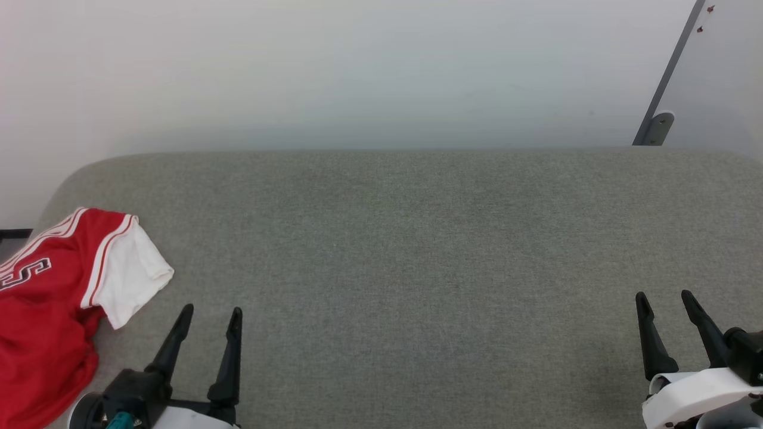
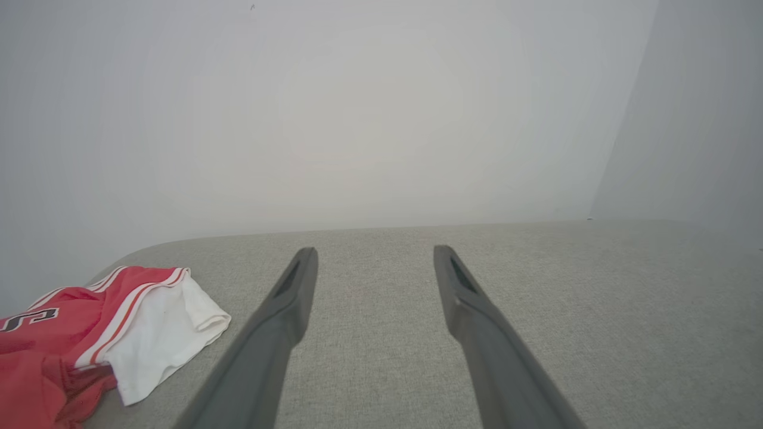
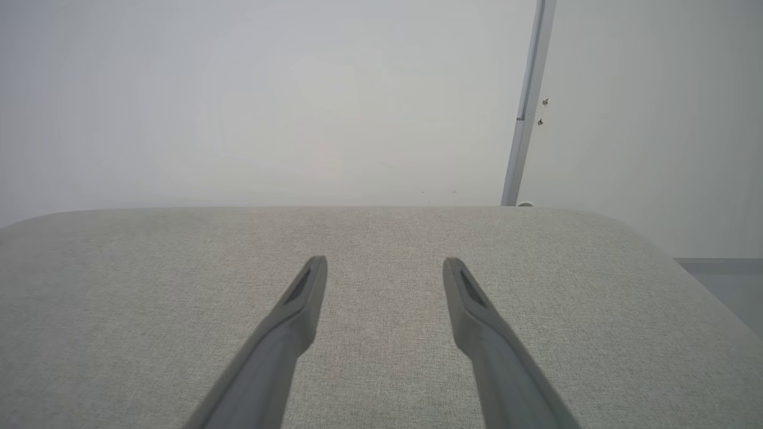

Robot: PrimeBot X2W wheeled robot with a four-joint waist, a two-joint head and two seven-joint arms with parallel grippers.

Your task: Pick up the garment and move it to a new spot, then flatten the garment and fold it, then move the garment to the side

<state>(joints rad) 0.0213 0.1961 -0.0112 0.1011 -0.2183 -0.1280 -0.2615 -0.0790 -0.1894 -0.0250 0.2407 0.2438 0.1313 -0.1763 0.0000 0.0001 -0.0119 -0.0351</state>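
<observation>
Ahead of me stretches a broad surface covered in grey woven fabric [image 1: 381, 238], and its far corners are rounded. Behind it rises a plain white wall [image 1: 298, 71], softly and evenly lit, dimming a touch where it meets the fabric. On my right a slim grey post [image 1: 670, 71] slants up through the head view. At its foot a rounded grey bracket [image 1: 657, 128] sits just behind the fabric's far edge. Right of the post is a pale panel [image 1: 730, 77] with two small dark screws [image 1: 709, 9] near the top. In the right wrist view, grey floor [image 3: 724, 286] shows past the surface's right edge. At far left there's a small dark strip [image 1: 13, 233]; I can't tell what it is.
</observation>
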